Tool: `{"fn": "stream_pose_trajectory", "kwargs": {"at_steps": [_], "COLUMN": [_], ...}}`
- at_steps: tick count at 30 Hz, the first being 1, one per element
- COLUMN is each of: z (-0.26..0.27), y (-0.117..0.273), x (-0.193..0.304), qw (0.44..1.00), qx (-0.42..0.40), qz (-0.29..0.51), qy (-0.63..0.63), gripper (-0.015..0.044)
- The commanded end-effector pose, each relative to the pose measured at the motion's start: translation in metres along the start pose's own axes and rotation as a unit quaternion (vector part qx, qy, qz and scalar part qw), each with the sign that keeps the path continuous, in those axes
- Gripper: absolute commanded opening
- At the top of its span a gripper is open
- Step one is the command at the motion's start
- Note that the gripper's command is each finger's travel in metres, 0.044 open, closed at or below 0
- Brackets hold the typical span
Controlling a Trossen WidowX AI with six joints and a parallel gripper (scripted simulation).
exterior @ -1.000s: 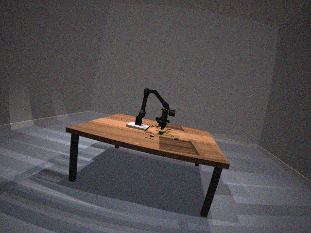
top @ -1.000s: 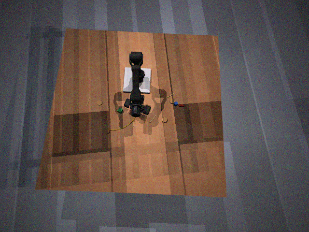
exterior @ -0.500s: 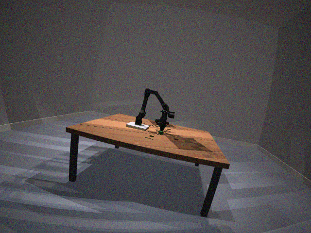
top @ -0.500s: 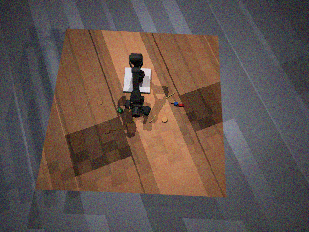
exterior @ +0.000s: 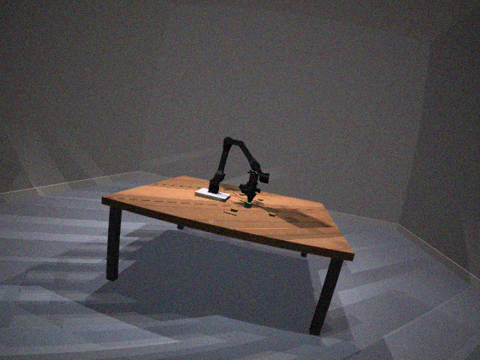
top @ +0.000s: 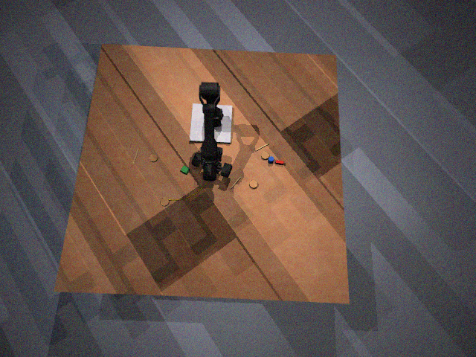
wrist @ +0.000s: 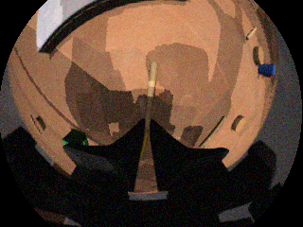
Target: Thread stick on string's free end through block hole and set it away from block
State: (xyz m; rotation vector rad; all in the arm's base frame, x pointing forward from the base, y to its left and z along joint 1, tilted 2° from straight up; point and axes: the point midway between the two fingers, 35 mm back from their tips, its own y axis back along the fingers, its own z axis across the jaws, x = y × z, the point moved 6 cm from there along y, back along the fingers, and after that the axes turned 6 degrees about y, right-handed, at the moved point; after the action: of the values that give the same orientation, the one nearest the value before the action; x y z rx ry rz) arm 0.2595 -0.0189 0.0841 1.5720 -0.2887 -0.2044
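My gripper points down close to the table, its fingers nearly together. It is shut on the wooden stick, which runs between the fingertips toward the base in the wrist view. The yellow string leads from the stick between the fingers to the round button. A small green block stands on the table to the left of the gripper; no hole is visible. The arm hides the stick and fingertips in the top view.
A loose stick and a button lie right of the gripper. Further right are another stick, button, blue piece and red piece. A stick and button lie left.
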Motion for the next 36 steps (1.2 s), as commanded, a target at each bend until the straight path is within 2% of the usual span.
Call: {"fn": "stream_pose_trajectory", "kwargs": {"at_steps": [1,36], "z": [0.0,-0.001], "y": [0.0,0.037], "x": [0.0,0.002], "qw": [1.0,1.0], "qx": [0.0,0.0], "qz": [0.0,0.0], "qy": [0.0,0.0], "gripper": [0.0,0.0]}}
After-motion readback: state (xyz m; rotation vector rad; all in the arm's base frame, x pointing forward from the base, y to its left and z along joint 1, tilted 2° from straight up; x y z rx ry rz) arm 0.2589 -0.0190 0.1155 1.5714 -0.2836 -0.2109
